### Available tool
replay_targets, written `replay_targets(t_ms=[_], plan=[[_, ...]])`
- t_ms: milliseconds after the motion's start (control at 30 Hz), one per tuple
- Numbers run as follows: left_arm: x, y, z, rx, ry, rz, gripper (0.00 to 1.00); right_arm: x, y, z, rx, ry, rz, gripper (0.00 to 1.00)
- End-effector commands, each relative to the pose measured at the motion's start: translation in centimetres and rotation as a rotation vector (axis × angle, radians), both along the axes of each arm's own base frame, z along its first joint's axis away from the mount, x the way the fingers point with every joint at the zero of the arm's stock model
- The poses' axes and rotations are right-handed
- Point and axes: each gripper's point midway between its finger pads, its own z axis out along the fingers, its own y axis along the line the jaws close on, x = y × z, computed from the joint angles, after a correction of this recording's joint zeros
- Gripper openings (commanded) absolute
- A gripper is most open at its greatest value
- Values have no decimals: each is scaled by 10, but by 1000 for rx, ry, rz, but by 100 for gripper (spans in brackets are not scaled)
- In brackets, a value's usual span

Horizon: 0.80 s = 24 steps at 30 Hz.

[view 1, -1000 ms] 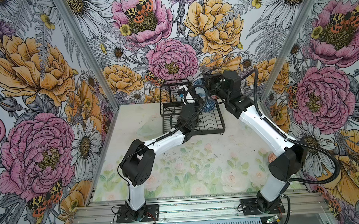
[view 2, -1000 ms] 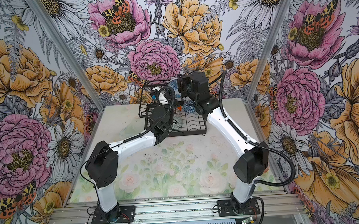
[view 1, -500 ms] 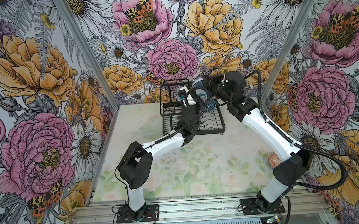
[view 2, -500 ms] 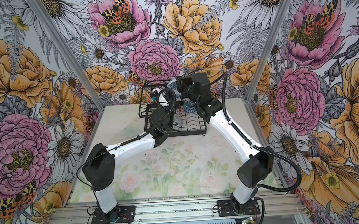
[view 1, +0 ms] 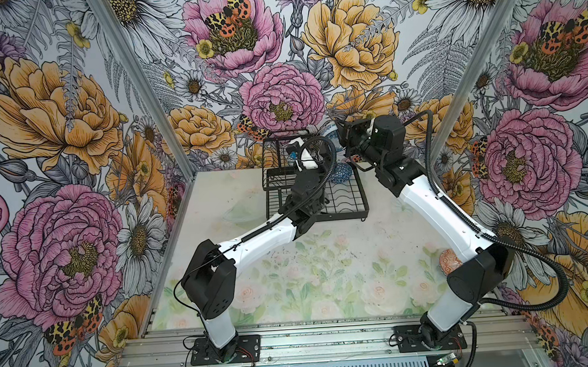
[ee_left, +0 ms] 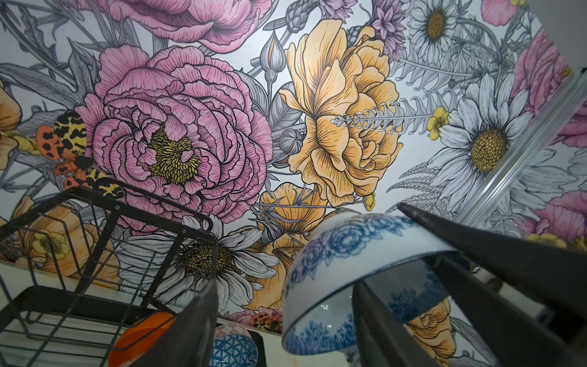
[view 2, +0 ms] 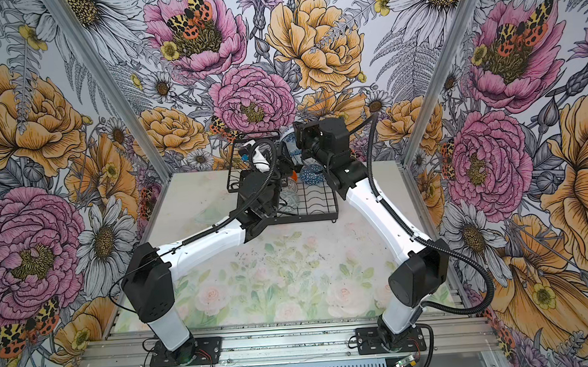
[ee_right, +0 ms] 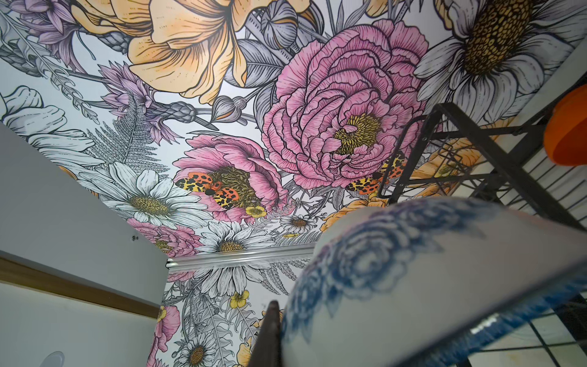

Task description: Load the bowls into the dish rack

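A blue-white floral bowl (ee_left: 365, 270) hangs tilted in the air above the back of the black wire dish rack (view 1: 349, 202). My right gripper (ee_right: 349, 336) is shut on its rim; one finger (ee_right: 270, 333) shows against the outer wall. My left gripper (ee_left: 286, 286) stands open, one finger (ee_left: 381, 317) in front of the bowl's hollow and the other finger (ee_left: 197, 317) well apart from it. In a top view the bowl (view 2: 288, 139) sits between both wrists. A blue geometric bowl (view 1: 341, 172) and an orange bowl (ee_left: 139, 336) stand in the rack.
A red-orange patterned bowl (view 1: 449, 262) lies on the table by the right arm's elbow. A clear glass dish (view 1: 242, 213) sits in the rack. The rack's raised basket tier (ee_left: 104, 228) is close to the left gripper. The flowered back wall is right behind.
My left gripper has opened and let go of the blue-white floral bowl. My right gripper has shut on the bowl's rim and now holds it alone.
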Motion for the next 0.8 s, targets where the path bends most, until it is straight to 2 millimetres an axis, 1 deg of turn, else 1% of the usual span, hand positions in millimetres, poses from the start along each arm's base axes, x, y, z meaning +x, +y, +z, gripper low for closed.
replay_targets(t_ms=[0,33,67,200,300,433,533,633,767], plan=[[-8,9,16,-22,24,-32,86,0,-10,25,0,-116,-2,0],[-9,9,14,-19,39,-45,95,1,-14,22,-2,-121,-10,0],[-12,10,14,-22,52,-62,99,2,-20,20,2,-132,-24,0],[-20,12,8,-15,109,-118,99,5,-41,6,-18,-133,-58,0],[-27,13,-2,-4,178,-182,99,5,-55,-8,-39,-130,-86,0],[-34,16,-17,29,277,-250,99,5,-71,-36,-87,-100,-112,0],[-37,15,-25,67,337,-307,99,8,-76,-57,-97,-89,-114,0],[-41,8,-31,131,390,-352,99,12,-78,-73,-108,-103,-118,0],[-44,11,-41,178,455,-350,99,20,-79,-93,-146,-127,-118,0]])
